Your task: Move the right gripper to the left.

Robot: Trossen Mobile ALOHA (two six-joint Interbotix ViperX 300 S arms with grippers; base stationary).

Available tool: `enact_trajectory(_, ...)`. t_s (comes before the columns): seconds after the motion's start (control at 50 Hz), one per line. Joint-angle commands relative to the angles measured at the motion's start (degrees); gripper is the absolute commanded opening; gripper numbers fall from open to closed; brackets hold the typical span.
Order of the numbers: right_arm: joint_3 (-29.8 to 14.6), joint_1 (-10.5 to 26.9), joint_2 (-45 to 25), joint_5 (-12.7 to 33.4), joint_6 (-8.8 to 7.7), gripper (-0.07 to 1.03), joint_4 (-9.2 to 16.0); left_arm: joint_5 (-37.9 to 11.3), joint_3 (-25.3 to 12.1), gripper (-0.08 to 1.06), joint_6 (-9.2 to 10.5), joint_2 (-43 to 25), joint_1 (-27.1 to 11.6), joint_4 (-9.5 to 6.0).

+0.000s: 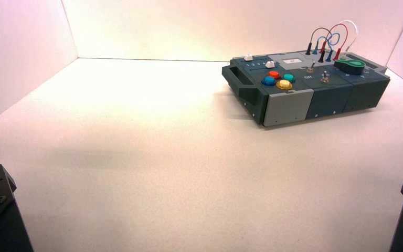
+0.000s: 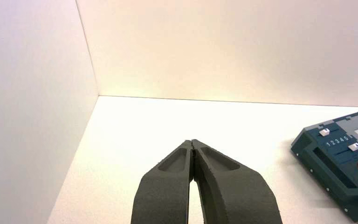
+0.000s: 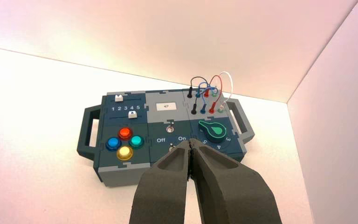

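1. Nearest the robot, both arms sit parked at the near edge of the worktop (image 1: 152,173): the left arm at about 7 o'clock in the high view, the right arm at about 5 o'clock. Only their dark bases show there.

2. The right hand (image 3: 192,145) is closed, its two fingers meeting at the tips and gripping nothing. It hangs short of the box, aimed at the box's near edge below the toggle switches. My reading is that the leftward move has not begun.

3. The left hand (image 2: 192,143) is likewise closed and empty, pointing toward the far left corner of the worktop, with the box off at its 3 o'clock. It looks idle.

4. The next move, as I judge it, calls for a plain sideways sweep of the right hand toward 9 o'clock, kept above the worktop and short of the box, since nothing needs grasping.

5. Farther off, the box (image 1: 288,102) stands at about 1 o'clock on the worktop, well apart from both arms.

6. Readable lettering in the right wrist view:
   - "1 2 3 4 5" between the two white sliders (image 3: 125,106);
   - "Off" and "On" by the toggle switches (image 3: 170,128);
   - numerals around the green knob (image 3: 212,129), of which "3", "4" and "5" can be made out.

7. Farthest, coloured wires (image 3: 209,93) loop over the box's back right section.
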State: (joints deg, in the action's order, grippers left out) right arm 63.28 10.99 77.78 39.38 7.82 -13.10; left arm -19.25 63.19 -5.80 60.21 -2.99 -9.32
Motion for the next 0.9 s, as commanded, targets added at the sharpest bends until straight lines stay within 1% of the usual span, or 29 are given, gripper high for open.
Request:
enact_trajectory(0.02,-0.7,0.0,-0.5,-0.2,0.26,-0.02,0.1,0.3,-1.3,-0.03,-0.35,-0.4,-0.3,0.09)
enact_trajectory(0.34,-0.8,0.2,-1.3,-0.4,0.09,-0.02,0.4,0.1,-1.2,-0.03,-0.35,-0.5,-1.4,0.09)
enact_trajectory(0.44,-1.7,0.7,-4.1,-1.3,0.0,-0.03,0.5,0.1,-1.4,-0.03,-0.44,-1.1,-2.0,0.18)
enact_trajectory(0.56,-3.5,0.9,-9.6,-3.1,-0.35,-0.02,2.0,0.1,-1.5,-0.03,-0.53,-1.8,-2.2,0.09)
enact_trajectory(0.64,-6.0,0.9,-14.7,-4.7,-0.88,-0.02,3.3,0.2,-1.7,-0.03,-0.7,-2.0,-2.1,0.09)
enact_trajectory(0.74,-10.4,1.9,-22.1,-5.9,-1.49,-0.02,5.9,0.2,-1.8,-0.03,-0.88,-2.1,-2.2,0.09)
enact_trajectory(0.78,-12.6,3.3,-25.5,-6.3,-1.85,-0.02,6.9,0.2,-1.8,-0.03,-0.88,-2.2,-2.2,0.09)
enact_trajectory(0.8,-13.2,3.8,-26.3,-6.4,-1.85,-0.02,7.0,0.2,-1.8,-0.03,-0.79,-2.2,-2.2,0.18)
enact_trajectory(0.84,-15.6,6.1,-29.8,-7.0,-1.85,-0.02,7.4,0.1,-1.8,-0.03,-0.88,-2.3,-2.1,0.18)
enact_trajectory(0.9,-18.3,8.6,-33.2,-7.6,-1.85,-0.02,7.4,0.2,-1.8,-0.03,-0.88,-2.4,-2.2,0.09)
